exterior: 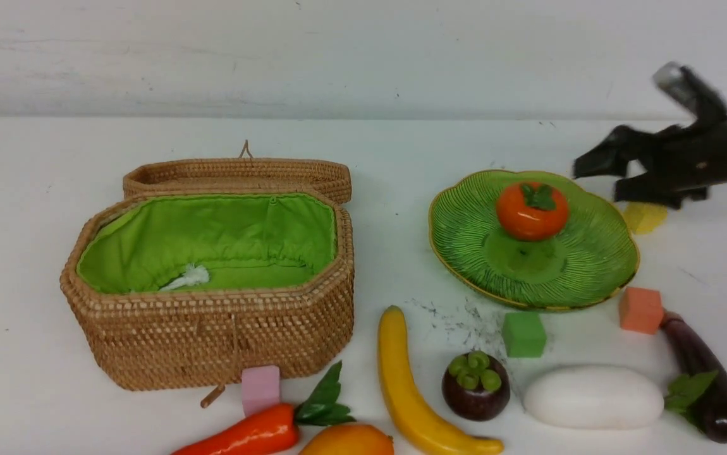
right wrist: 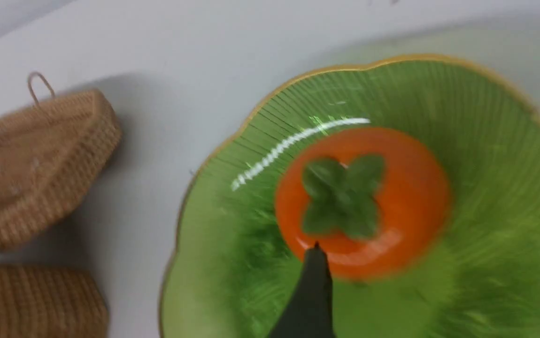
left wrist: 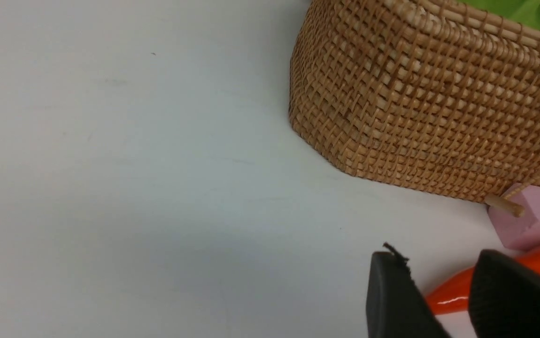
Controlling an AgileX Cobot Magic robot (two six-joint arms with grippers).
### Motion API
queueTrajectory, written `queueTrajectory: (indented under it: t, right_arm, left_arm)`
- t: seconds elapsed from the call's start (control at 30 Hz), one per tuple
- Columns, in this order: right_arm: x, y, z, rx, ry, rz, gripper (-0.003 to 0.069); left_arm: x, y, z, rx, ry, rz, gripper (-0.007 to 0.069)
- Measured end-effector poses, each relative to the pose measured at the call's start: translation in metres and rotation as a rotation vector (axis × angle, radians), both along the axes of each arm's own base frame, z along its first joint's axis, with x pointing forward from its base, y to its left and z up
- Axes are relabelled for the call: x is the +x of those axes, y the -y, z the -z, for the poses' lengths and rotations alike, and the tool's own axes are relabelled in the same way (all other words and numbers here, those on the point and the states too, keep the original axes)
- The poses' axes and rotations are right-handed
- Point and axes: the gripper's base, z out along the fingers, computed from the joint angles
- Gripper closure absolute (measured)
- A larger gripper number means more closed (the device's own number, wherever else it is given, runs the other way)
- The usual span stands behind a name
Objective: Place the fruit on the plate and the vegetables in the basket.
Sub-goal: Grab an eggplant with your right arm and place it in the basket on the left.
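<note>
Fruit is counted at four pieces, and one of them is on the dish: the persimmon [exterior: 531, 212], glossy orange with a green leaf cap, is seated upright on the plate [exterior: 464, 234], toward its far side. The plate, a ribbed green dish with a scalloped yellow rim, is set on the white table [exterior: 35, 189] to the right of the basket [exterior: 212, 335], well apart from it. The basket, of tan woven rattan, is found with its lid [exterior: 237, 174] thrown back behind it. Inside, the bright green lining [exterior: 243, 234] and a white cord tuft [exterior: 189, 277] are seen.

Three fruits are laid on the table near the front:
- the long yellow banana [exterior: 408, 392]
- the dark purple mangosteen [exterior: 475, 387], just right of the banana
- the yellow-orange mango [exterior: 346, 441], cut off by the picture's lower edge

Three vegetables are likewise on the table:
- the carrot [exterior: 243, 436], in front of the basket and beside the mango
- the white radish [exterior: 593, 397], right of the mangosteen
- the eggplant [exterior: 702, 373], at the far right

Four foam cubes are scattered about:
- a pink cube [exterior: 260, 387] at the basket's front wall
- a green cube [exterior: 523, 333] just in front of the plate
- an orange cube [exterior: 640, 309] by the eggplant's far end
- a yellow cube [exterior: 645, 217] beside the plate's right rim

The right gripper [exterior: 600, 179], blurred, is held above the yellow cube with its fingers spread wide and nothing held. The left gripper [left wrist: 439, 281] is seen only in its wrist view, low by the carrot's pointed tip. Its fingers are partly apart and nothing is clamped.
</note>
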Motion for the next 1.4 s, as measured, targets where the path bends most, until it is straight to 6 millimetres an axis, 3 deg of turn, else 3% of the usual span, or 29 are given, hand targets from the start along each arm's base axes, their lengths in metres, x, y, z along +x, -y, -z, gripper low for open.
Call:
queueTrajectory:
  t: [0.17,0.23,0.3,0.37,0.53,0.77,0.93,1.07,1.2,1.4]
  right_arm:
    - [-0.05,0.015,-0.071,-0.166,0.03,0.002,0.0025]
    - [-0.071,0.012,-0.088,-0.214,0.003,0.01,0.0028]
    - [-0.081,0.01,-0.092,-0.241,-0.023,0.024,0.0032]
    - [-0.1,0.002,-0.082,-0.294,-0.109,0.037,0.0041]
    - [-0.12,-0.013,-0.034,-0.338,-0.298,0.015,0.0067]
    - [-0.14,-0.005,0.032,-0.469,-0.35,0.101,0.0074]
    - [-0.14,0.0,0.057,-0.488,-0.28,0.16,0.0086]
    - [-0.133,0.0,0.074,-0.453,-0.295,0.188,0.0138]
    - [-0.13,0.0,0.096,-0.439,-0.366,0.179,0.027]
    - [-0.134,-0.001,0.09,-0.445,-0.371,0.169,0.0281]
  left_arm:
    - [0.0,0.0,0.0,0.0,0.0,0.0,0.0386]
    - [0.0,0.0,0.0,0.0,0.0,0.0,0.0386]
    - [0.0,0.0,0.0,0.0,0.0,0.0,0.0386]
    - [0.0,0.0,0.0,0.0,0.0,0.0,0.0386]
    - [0.0,0.0,0.0,0.0,0.0,0.0,0.0386]
    - [0.0,0.0,0.0,0.0,0.0,0.0,0.0386]
    - [0.0,0.0,0.0,0.0,0.0,0.0,0.0386]
    - [0.0,0.0,0.0,0.0,0.0,0.0,0.0386]
    - [0.0,0.0,0.0,0.0,0.0,0.0,0.0386]
    - [0.0,0.0,0.0,0.0,0.0,0.0,0.0386]
